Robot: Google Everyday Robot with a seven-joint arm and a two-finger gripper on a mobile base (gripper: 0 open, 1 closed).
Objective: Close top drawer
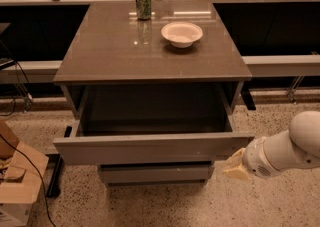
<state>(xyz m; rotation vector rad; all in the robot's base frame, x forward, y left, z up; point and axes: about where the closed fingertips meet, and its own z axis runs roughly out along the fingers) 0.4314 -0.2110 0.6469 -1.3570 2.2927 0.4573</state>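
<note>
The top drawer [155,147] of the grey-brown cabinet is pulled far out, its plain flat front facing me and its empty dark inside showing. A shorter drawer front [156,173] sits below it. My gripper [234,167] is at the right end of the drawer front, low, beside its lower right corner, on the end of my white arm [290,148]. Its pale fingertips point left toward the drawer front.
A green can [143,3] and a white bowl [181,33] stand on the cabinet top [110,51]. A cardboard box [20,186] with cables lies on the floor at the left. Dark benches and railing posts run behind the cabinet.
</note>
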